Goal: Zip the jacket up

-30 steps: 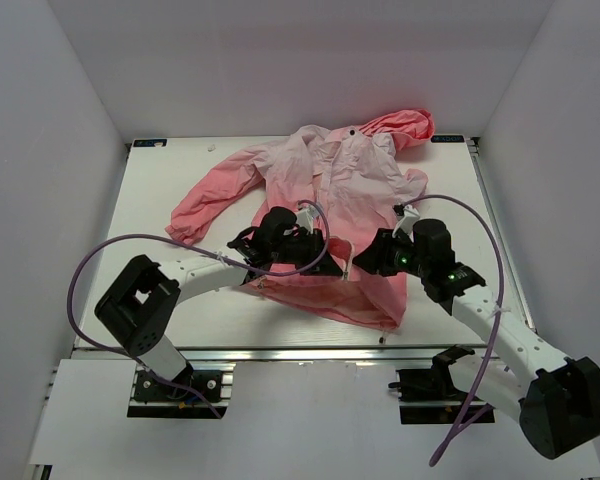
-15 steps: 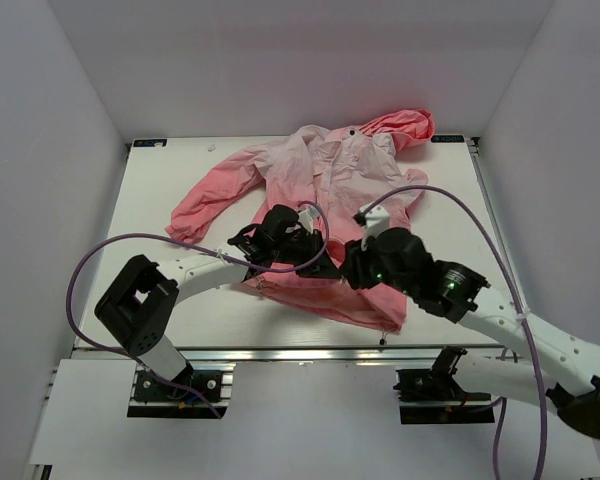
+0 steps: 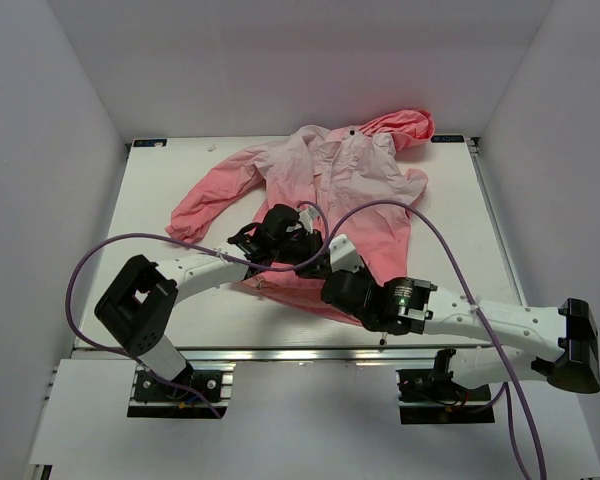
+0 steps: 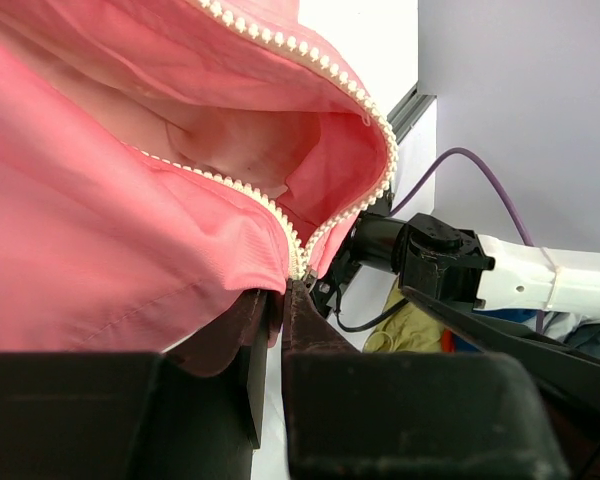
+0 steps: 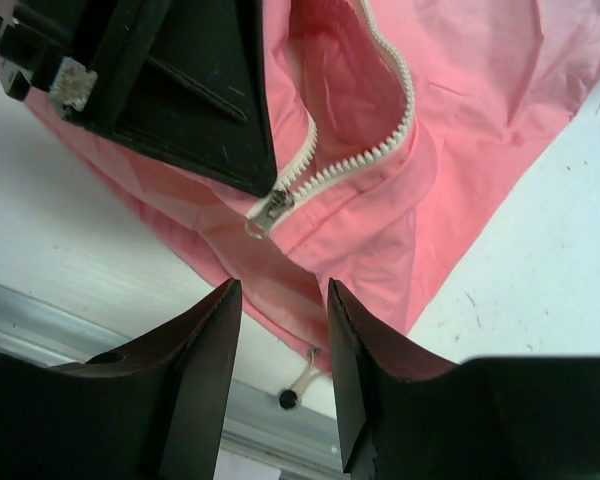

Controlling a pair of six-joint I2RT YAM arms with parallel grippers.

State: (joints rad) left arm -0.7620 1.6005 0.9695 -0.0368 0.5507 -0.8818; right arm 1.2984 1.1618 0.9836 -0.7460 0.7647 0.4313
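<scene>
The pink jacket (image 3: 330, 180) lies spread on the white table, hood at the back right. Its white zipper (image 4: 280, 215) gapes open above the hem. My left gripper (image 3: 318, 262) is shut on the jacket's hem at the bottom of the zipper, with pink cloth pinched between its fingers (image 4: 277, 300). The right gripper (image 3: 332, 284) hovers open just in front of the hem. In the right wrist view the metal zipper slider (image 5: 270, 210) sits a little beyond its fingertips (image 5: 283, 290), beside the left gripper's black finger (image 5: 190, 90). Nothing is between the right fingers.
A drawstring toggle (image 5: 288, 398) hangs from the hem near the table's aluminium front rail (image 5: 40, 310). The jacket's right sleeve (image 3: 205, 200) stretches toward the left side of the table. Purple cables (image 3: 110, 250) loop over both arms. White walls enclose the table.
The right arm has turned and moved a little toward the front of the table, still beside the left gripper. The left gripper has kept its grip and place.
</scene>
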